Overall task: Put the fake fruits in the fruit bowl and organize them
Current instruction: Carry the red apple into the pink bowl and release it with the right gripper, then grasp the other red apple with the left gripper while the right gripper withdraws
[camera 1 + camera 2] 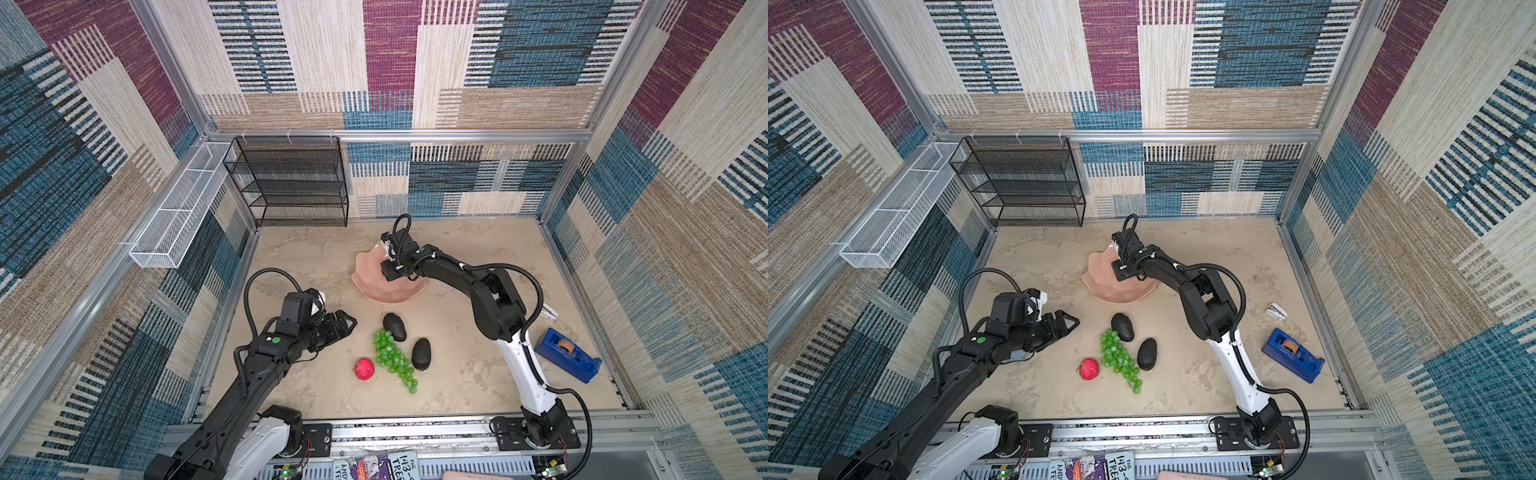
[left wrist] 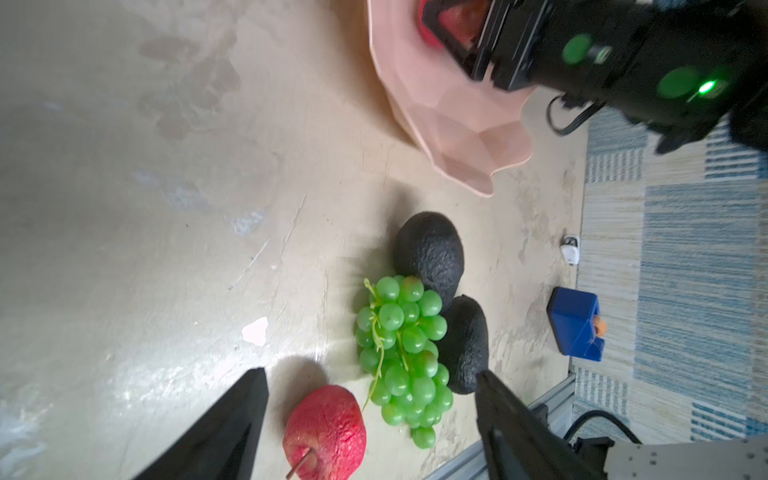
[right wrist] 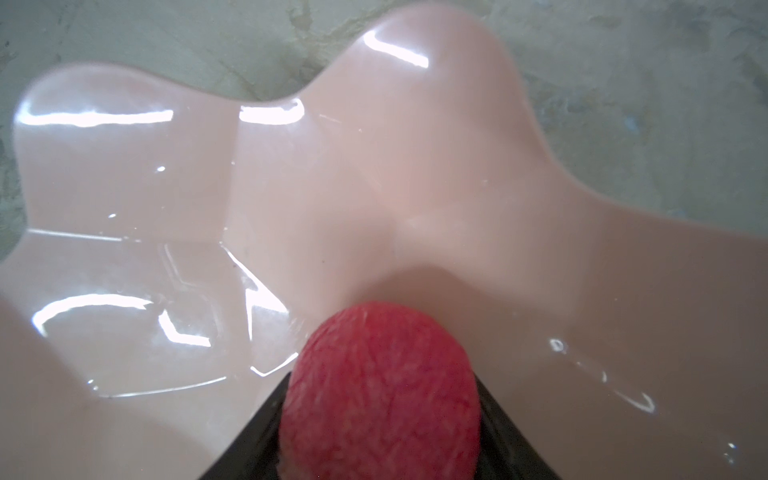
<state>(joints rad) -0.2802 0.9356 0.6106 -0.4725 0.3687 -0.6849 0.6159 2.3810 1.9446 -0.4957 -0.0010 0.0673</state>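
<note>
The fruit bowl (image 1: 365, 266), pale pink with a scalloped rim, is set near the middle of the tabletop (image 1: 478, 257), toward the back. A red apple (image 3: 380, 395) is pinched between the fingers of the right gripper (image 2: 451, 25), low inside the bowl. In front of the bowl are laid the far avocado (image 1: 395, 327), the green grapes (image 1: 392, 359) touching it, the near avocado (image 1: 421, 353) just beside them, and a second apple (image 1: 364, 369) on the grapes' other side. The left gripper (image 1: 347, 324) is held left of these fruits, its fingers spread and empty. The tabletop is beige, mottled and scuffed. A blue tape dispenser (image 1: 567, 355) is placed near its right edge. A black mesh rack (image 1: 291, 183) is stood against the back wall, and a white mesh tray (image 1: 178, 212) is hung on the left wall. The walls are covered in woven patches of blue, maroon and beige.
</note>
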